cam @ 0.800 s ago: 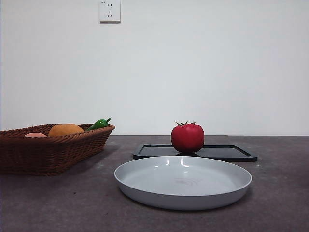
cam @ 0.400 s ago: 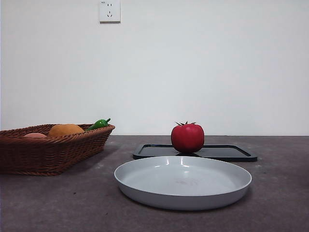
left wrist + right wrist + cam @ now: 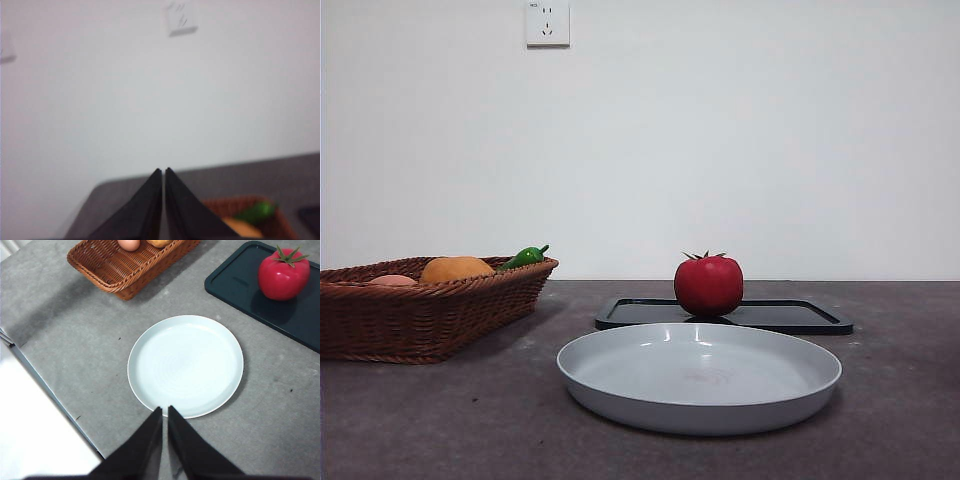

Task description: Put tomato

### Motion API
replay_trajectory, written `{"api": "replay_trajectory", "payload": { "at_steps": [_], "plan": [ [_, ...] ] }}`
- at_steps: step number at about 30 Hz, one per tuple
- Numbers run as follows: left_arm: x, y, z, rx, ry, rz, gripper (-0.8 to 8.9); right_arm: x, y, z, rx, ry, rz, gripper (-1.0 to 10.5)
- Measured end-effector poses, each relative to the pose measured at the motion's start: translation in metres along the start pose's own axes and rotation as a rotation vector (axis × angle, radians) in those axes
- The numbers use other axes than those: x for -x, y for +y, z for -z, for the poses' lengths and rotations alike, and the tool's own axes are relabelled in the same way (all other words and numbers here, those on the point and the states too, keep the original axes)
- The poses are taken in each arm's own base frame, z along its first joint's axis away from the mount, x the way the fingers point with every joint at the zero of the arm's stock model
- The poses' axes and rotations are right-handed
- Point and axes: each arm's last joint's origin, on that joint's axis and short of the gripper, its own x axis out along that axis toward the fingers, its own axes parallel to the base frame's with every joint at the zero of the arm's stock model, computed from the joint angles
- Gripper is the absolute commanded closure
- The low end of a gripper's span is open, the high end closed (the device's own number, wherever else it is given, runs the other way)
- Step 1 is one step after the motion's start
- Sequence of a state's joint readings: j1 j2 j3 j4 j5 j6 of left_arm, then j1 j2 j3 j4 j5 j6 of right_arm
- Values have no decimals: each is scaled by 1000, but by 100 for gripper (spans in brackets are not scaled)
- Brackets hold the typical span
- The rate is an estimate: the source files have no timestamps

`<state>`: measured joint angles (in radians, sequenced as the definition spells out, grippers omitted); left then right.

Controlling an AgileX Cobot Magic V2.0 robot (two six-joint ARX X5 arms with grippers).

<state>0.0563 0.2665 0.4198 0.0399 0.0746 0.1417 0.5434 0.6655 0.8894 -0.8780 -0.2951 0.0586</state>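
Nearest in the front view lies one grey plate [image 3: 699,376]; behind it one black tray [image 3: 800,316] bears the single tomato [image 3: 708,285], upright with its green stem pointing up; off to the side, one wicker basket [image 3: 420,310] holds one orange fruit [image 3: 457,268], one pinkish fruit [image 3: 393,280] and one green pepper [image 3: 525,257]. The right gripper [image 3: 164,410] is held back from the plate, jaws pressed together; the left gripper [image 3: 163,171], jaws likewise closed, faces the wall, where one socket [image 3: 547,22] bears no legible writing.

Red tomato [image 3: 708,286] upright on dark tray [image 3: 790,317]
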Motion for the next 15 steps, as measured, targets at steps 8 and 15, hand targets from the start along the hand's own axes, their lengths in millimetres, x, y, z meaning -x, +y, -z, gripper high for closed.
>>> {"api": "replay_trajectory", "payload": {
  "at_steps": [8, 15],
  "plan": [
    [12, -8, 62, 5, 80, -5, 805, 0, 0, 0, 0, 0, 0, 941],
    [16, -13, 97, 12, 165, 7, 805, 0, 0, 0, 0, 0, 0, 941]
  ]
}}
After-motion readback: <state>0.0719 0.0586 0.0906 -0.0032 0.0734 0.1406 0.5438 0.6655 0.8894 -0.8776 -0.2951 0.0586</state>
